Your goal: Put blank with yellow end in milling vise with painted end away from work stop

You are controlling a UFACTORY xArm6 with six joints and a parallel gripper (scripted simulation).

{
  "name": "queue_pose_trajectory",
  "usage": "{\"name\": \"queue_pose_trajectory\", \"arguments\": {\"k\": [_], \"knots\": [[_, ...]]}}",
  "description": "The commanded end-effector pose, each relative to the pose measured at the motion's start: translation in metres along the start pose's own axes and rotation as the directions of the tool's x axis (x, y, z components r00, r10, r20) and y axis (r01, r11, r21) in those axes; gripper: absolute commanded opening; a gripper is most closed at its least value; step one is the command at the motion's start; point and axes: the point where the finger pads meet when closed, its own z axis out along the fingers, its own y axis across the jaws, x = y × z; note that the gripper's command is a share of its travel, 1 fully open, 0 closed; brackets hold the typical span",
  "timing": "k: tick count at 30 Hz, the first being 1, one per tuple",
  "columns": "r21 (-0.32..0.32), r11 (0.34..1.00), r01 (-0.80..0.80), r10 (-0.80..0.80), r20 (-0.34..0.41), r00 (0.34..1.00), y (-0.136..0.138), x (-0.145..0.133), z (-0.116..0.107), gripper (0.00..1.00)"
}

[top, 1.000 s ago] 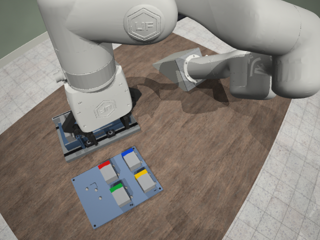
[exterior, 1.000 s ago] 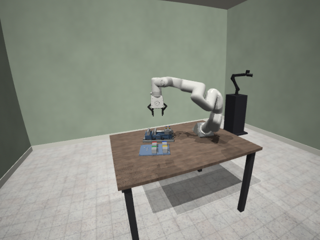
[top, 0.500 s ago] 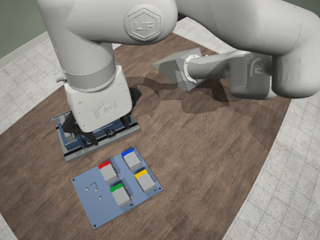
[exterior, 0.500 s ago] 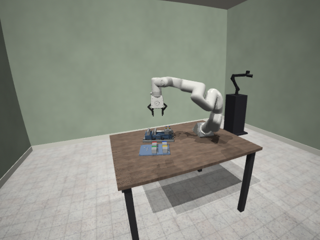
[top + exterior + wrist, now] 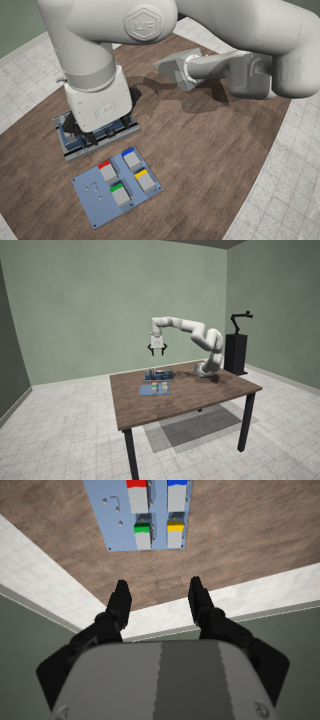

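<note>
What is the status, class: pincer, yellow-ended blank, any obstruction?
Pincer open, empty, high above the vise. Yellow-ended blank flat on the infeed plate, untouched. Blue-ended blank close beside it; nothing on top.

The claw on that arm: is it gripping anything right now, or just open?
Gripper: open, holding nothing, high above the table.

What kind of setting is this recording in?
Likely a bare test room arranged as a machine-tending cell: a white arm mounted on a wooden table, a milling vise with an infeed plate of blanks, and plain green walls.
</note>
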Motion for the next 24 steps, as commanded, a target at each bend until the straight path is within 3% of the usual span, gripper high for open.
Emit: {"name": "queue_pose_trajectory", "arguments": {"k": [1, 3, 13, 20, 24], "knots": [[0.003, 1.0, 0.001, -0.001, -0.001, 1.0, 0.0, 0.0, -0.001, 0.76], [0.003, 1.0, 0.001, -0.001, -0.001, 1.0, 0.0, 0.0, -0.001, 0.76], [0.003, 1.0, -0.008, 0.008, -0.001, 1.0, 0.011, -0.012, 0.046, 0.76], [0.003, 1.0, -0.008, 0.008, -0.001, 1.0, 0.011, -0.012, 0.046, 0.76], [0.001, 1.0, -0.008, 0.008, -0.001, 1.0, 0.016, -0.016, 0.063, 0.76]]}}
